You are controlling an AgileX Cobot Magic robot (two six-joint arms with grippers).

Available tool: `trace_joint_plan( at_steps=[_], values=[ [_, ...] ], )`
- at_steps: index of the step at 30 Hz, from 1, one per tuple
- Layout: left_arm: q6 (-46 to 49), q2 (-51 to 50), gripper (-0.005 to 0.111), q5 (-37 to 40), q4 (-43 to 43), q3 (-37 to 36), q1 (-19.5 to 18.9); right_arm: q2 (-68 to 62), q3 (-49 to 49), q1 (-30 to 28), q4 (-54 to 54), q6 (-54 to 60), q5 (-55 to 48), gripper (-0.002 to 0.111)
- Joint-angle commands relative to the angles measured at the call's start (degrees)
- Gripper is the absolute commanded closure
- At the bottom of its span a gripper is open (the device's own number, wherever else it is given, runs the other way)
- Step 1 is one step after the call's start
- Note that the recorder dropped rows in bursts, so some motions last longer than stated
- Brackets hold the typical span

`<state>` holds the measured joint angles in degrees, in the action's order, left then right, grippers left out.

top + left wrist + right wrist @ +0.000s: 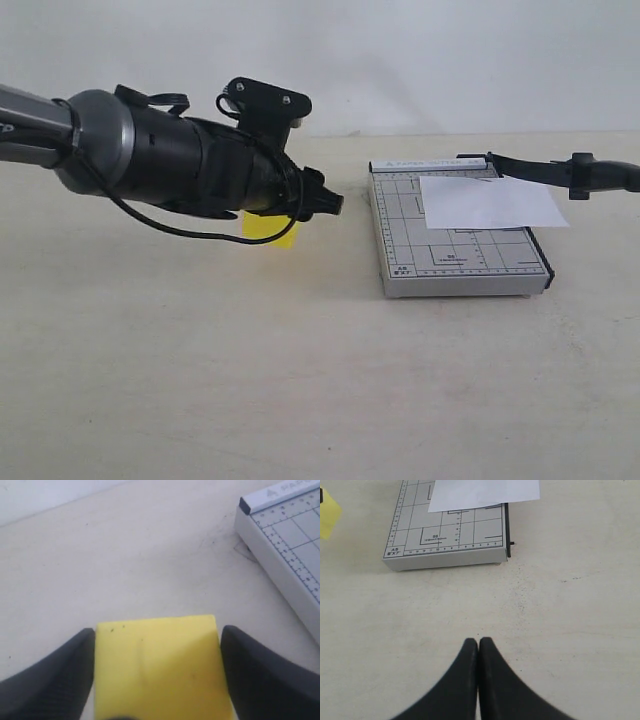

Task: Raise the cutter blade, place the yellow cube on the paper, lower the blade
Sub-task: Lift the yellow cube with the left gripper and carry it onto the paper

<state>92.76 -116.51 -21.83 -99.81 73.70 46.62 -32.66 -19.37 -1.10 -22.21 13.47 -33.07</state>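
The yellow cube (157,670) sits between the two black fingers of my left gripper (157,630), which is shut on it. In the exterior view the cube (270,230) shows under my left gripper (328,203), left of the grey gridded trimmer base (450,265). The cutter blade (530,168) stands raised over the base's far right side, its thick handle (605,176) pointing right. The white paper (490,203) lies across the far half of the base. My right gripper (479,641) is shut on nothing, above bare table in front of the base (445,540). The paper (482,492) also shows there.
The beige table (300,380) carries only the trimmer and the paper. A white wall (400,60) stands behind it. A corner of the trimmer base (290,545) lies a short way ahead of the cube in the left wrist view.
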Motion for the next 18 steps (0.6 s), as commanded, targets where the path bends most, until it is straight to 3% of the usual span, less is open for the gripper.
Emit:
trace_joint_plan(
  at_steps=[1, 4, 7, 8, 11, 14, 18],
  values=[
    [1.46, 3.3, 0.102, 4.58, -0.14, -0.08, -0.22, -0.04, 0.08, -0.37, -0.04, 0.55, 0.41, 0.108],
    [3.86, 5.27, 0.102, 13.91, -0.14, 0.19, -0.33, -0.04, 0.08, -0.37, -0.04, 0.55, 0.41, 0.108],
    [7.53, 5.89, 0.102, 30.19, -0.01, 2.29, -0.73, -0.04, 0.08, -0.37, -0.04, 0.55, 0.41, 0.108],
    [7.65, 4.2, 0.102, 36.13, 1.14, 5.99, -0.87, -0.04, 0.08, -0.37, -0.04, 0.55, 0.41, 0.108],
    [3.88, -1.73, 0.102, 37.38, 8.64, 15.42, -0.87, -0.04, 0.08, -0.37, -0.04, 0.55, 0.41, 0.108],
    [-12.61, -10.21, 0.102, 42.12, 28.27, 28.39, -0.87, -0.04, 0.08, -0.37, -0.04, 0.55, 0.41, 0.108],
    [-34.99, -20.64, 0.102, 56.76, 55.23, 49.17, -0.87, -0.04, 0.08, -0.37, -0.04, 0.55, 0.41, 0.108]
  ],
)
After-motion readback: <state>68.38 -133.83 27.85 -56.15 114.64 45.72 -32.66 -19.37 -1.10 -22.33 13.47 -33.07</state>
